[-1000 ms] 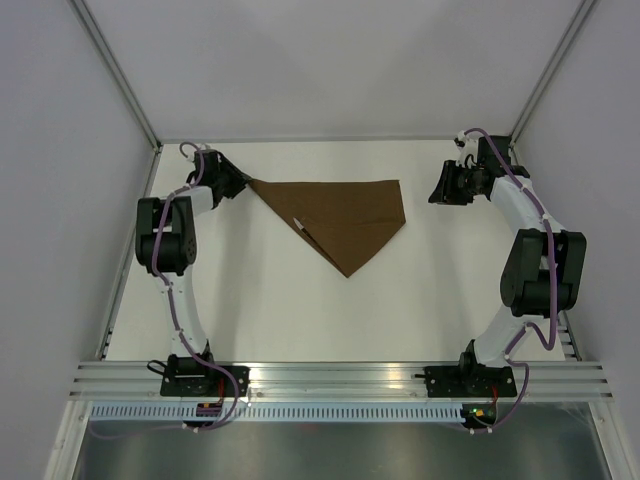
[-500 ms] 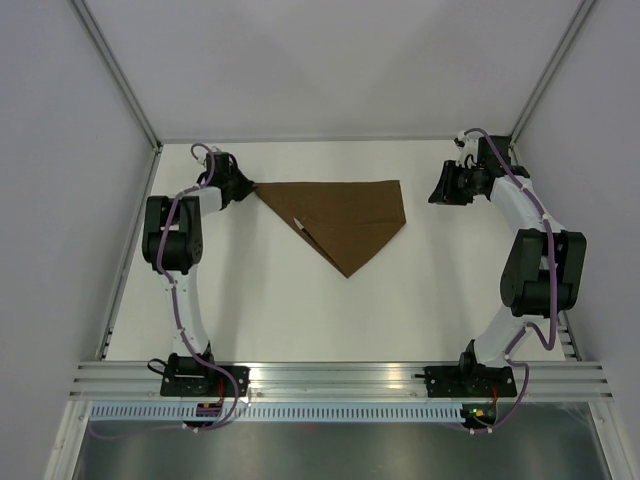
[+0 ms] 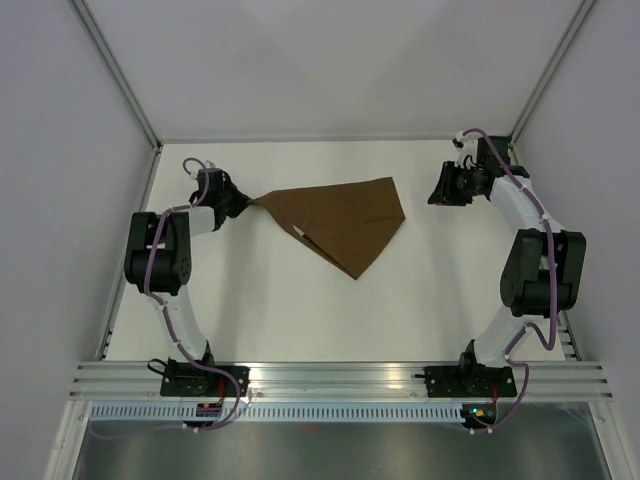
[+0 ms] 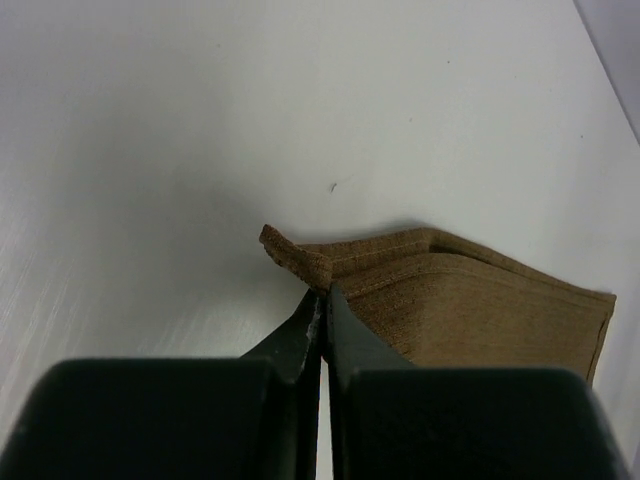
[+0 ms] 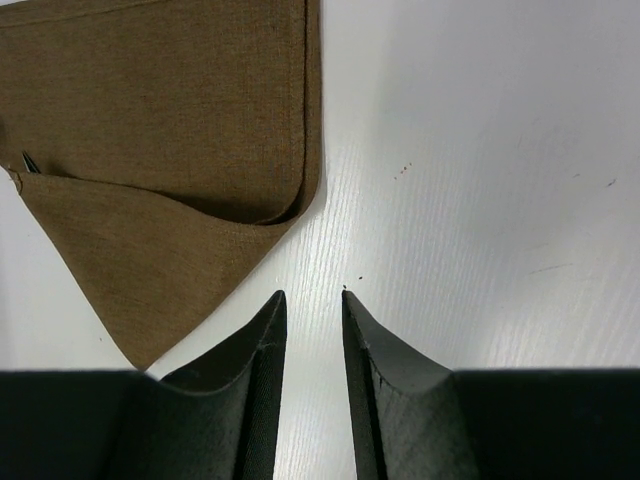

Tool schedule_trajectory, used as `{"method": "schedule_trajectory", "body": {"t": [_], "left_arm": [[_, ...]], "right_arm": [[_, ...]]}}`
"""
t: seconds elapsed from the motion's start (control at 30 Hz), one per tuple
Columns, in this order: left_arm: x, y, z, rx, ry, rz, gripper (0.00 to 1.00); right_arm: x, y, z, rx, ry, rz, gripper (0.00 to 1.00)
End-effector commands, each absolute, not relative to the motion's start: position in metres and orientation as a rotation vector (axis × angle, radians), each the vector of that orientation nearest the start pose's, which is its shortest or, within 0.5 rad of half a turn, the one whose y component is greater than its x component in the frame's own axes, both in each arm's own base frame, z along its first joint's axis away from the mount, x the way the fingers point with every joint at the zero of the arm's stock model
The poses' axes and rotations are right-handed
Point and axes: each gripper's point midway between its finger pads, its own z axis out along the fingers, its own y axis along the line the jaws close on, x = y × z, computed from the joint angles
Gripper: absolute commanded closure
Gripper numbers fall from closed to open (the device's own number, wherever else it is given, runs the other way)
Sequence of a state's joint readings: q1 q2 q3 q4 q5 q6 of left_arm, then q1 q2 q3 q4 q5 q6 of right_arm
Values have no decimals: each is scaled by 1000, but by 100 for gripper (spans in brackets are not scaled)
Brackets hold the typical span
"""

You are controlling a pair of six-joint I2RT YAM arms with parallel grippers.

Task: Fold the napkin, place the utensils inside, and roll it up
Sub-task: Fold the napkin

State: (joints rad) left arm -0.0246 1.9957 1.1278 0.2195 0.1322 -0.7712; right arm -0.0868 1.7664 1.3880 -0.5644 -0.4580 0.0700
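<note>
The brown napkin (image 3: 345, 220) lies folded into a triangle on the white table, its point toward the near side. My left gripper (image 3: 243, 203) is shut on the napkin's left corner, which is pulled into a narrow twisted tip. In the left wrist view the corner (image 4: 300, 262) sticks out just past my closed fingertips (image 4: 323, 292). A small silver tip of the knife (image 3: 298, 232) peeks from the fold's left edge and also shows in the right wrist view (image 5: 28, 162); the rest is hidden. My right gripper (image 3: 437, 190) is open and empty, above bare table right of the napkin (image 5: 180, 130).
White walls and metal frame posts (image 3: 118, 75) close in the table on three sides. The aluminium rail (image 3: 340, 375) with both arm bases runs along the near edge.
My left gripper has moved toward the near side with the napkin's left corner, stretching it into a twisted tip and skewing the cloth slightly. The right arm has not moved.
</note>
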Motion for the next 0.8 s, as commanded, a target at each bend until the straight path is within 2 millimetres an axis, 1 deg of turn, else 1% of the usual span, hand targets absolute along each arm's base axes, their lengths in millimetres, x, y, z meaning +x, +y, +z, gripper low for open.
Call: {"method": "schedule_trajectory", "body": {"t": [0.0, 0.03, 0.07, 0.1, 0.13, 0.17, 0.27, 0.3, 0.33, 0.4, 0.43, 0.47, 0.5, 0.53, 0.57, 0.6, 0.63, 0.67, 0.7, 0.73, 0.77], "left_arm": [[513, -60, 87, -650, 2008, -577, 98], [509, -60, 88, -642, 2004, -577, 98], [510, -60, 101, -614, 1968, -579, 98], [510, -60, 107, -598, 1950, -581, 98], [506, -62, 107, -580, 1946, -595, 97], [509, -65, 126, -531, 1885, -614, 97], [504, -79, 141, -423, 1841, -691, 97], [501, -91, 152, -347, 1809, -756, 96], [500, -98, 160, -299, 1784, -794, 94], [495, -118, 168, -201, 1762, -875, 94], [489, -134, 178, -108, 1738, -945, 93], [484, -148, 182, -50, 1728, -989, 92], [475, -162, 185, 24, 1724, -1044, 92], [473, -171, 190, 72, 1713, -1067, 91], [468, -180, 192, 128, 1705, -1087, 91], [457, -200, 193, 204, 1707, -1140, 91], [453, -210, 194, 247, 1705, -1163, 91], [448, -218, 193, 297, 1703, -1179, 90], [438, -235, 192, 356, 1703, -1215, 90], [430, -246, 192, 412, 1701, -1251, 90], [420, -261, 187, 471, 1706, -1277, 90]], "right_arm": [[427, 53, 139, -55, 2446, 581, 66], [427, 55, 139, -61, 2447, 578, 66], [426, 58, 137, -73, 2449, 578, 66], [427, 59, 138, -76, 2449, 578, 66], [427, 60, 138, -80, 2447, 578, 66], [426, 62, 137, -87, 2453, 579, 66], [426, 67, 137, -107, 2457, 581, 66], [426, 69, 138, -115, 2456, 582, 66], [425, 72, 137, -126, 2460, 582, 66], [425, 74, 137, -141, 2460, 572, 66], [425, 74, 137, -141, 2462, 567, 66], [426, 73, 136, -139, 2463, 561, 66], [424, 84, 134, -172, 2471, 568, 66], [425, 87, 135, -181, 2468, 564, 67], [425, 88, 135, -185, 2471, 563, 67], [425, 89, 135, -189, 2472, 562, 67], [425, 92, 135, -195, 2472, 563, 67], [426, 93, 135, -197, 2471, 563, 67], [426, 93, 135, -198, 2470, 559, 67], [425, 94, 135, -200, 2473, 559, 67], [425, 96, 135, -206, 2472, 559, 67]]}}
